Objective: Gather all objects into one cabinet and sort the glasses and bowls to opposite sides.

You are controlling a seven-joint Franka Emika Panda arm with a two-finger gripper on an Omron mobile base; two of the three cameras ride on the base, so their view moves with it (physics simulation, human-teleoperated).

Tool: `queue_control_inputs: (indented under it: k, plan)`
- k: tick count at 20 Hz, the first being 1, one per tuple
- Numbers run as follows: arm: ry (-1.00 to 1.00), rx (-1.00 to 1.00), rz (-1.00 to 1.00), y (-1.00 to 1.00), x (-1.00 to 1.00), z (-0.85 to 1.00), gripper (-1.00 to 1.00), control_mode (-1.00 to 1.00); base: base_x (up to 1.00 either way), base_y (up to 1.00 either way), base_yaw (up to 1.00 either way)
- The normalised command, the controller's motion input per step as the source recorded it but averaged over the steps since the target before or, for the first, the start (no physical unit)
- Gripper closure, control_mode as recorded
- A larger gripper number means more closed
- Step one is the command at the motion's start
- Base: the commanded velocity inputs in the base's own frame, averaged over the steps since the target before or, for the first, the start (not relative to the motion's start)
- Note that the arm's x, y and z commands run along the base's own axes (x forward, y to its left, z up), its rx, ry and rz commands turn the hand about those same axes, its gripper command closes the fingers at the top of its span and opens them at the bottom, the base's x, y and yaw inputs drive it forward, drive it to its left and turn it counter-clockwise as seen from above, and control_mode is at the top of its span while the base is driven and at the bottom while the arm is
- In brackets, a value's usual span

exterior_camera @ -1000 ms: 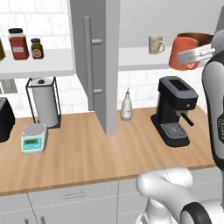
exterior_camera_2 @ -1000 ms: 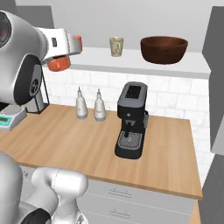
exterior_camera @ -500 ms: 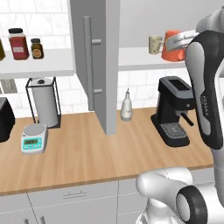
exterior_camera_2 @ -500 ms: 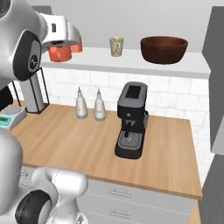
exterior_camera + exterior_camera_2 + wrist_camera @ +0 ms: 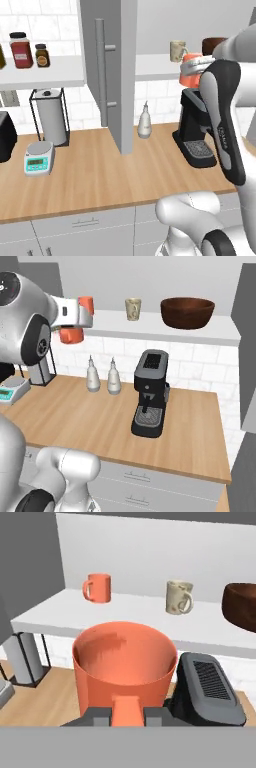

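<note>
My gripper [image 5: 126, 711] is shut on the handle of the small orange-red cup [image 5: 125, 664], holding it upright in the air in front of the cabinet shelf [image 5: 60, 612]. The cup [image 5: 189, 77] hangs under the gripper [image 5: 198, 64], above the coffee machine. From the right the cup [image 5: 72, 335] sits below the gripper [image 5: 75, 322], off the shelf's left end. On the shelf stand the cream mug [image 5: 179, 597] [image 5: 133, 308] and the dark brown bowl [image 5: 187, 312] [image 5: 242, 607]. The grey cabinet door [image 5: 107, 75] stands open.
An orange handled mug [image 5: 97, 587] stands on the shelf's left part. A black coffee machine [image 5: 150, 391] and two white bottles [image 5: 92, 376] are on the counter below. Jars [image 5: 20, 50] fill the left shelf. A paper towel holder [image 5: 50, 115] and a scale [image 5: 39, 157] stand at the left.
The arm has swung with the held cup: it rose half a second ago and now hangs lower, in front of the shelf. The grip has stayed shut.
</note>
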Motion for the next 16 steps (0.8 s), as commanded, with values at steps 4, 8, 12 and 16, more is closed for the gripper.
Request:
queue_control_inputs:
  k: [4, 8, 12, 16]
  plan:
    - [0.06, 0.42, 0.0, -0.29, 0.43, 0.29, 1.0, -1.0, 0.0, 0.0, 0.0]
    - [0.16, 0.16, 0.0, -0.01, 0.53, 0.33, 1.0, -1.0, 0.0, 0.0, 0.0]
    - [0.29, -0.15, 0.0, 0.14, 0.31, -0.12, 1.0, -1.0, 0.0, 0.0, 0.0]
    - [0.08, -0.11, 0.0, 0.04, 0.12, -0.04, 1.0, -1.0, 0.0, 0.0, 0.0]
